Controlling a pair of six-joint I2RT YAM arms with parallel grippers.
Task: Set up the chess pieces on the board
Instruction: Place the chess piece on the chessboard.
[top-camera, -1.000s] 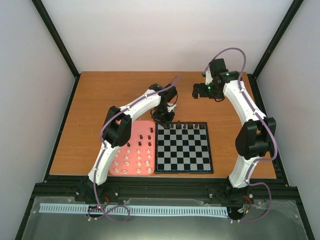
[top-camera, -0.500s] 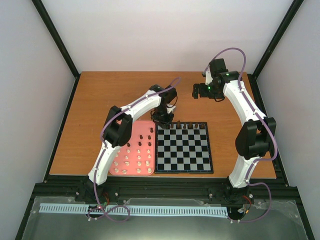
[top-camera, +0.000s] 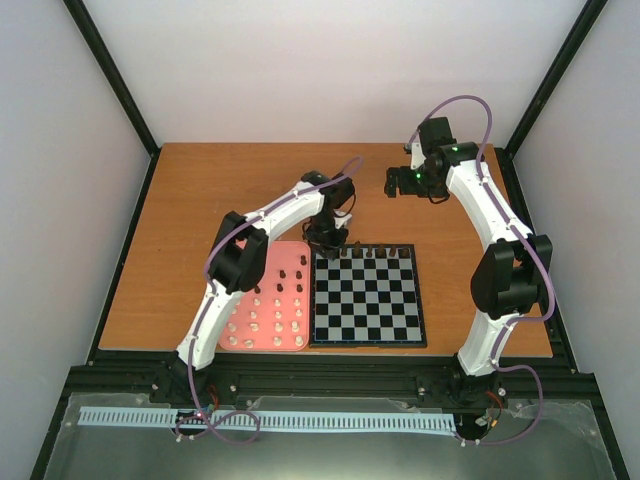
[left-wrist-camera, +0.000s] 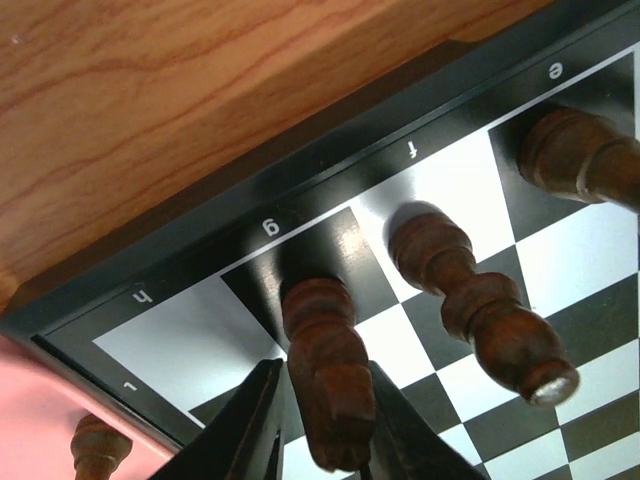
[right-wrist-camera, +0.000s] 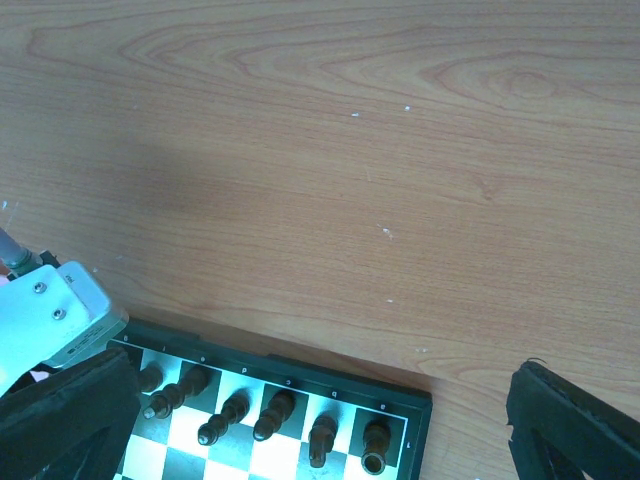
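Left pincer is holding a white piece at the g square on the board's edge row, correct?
No. The piece at the left pincer is dark brown, not white, as the left wrist view shows. It is not yet held and stands at the g square on the board's edge row.

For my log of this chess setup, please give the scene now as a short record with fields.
board: on the table, dark pieces along its far row
left jaws: slightly open, at a dark piece at file g of that row
right jaws: open, above bare table beyond the board
pink tray: left of the board, holding cream pieces and a few dark ones
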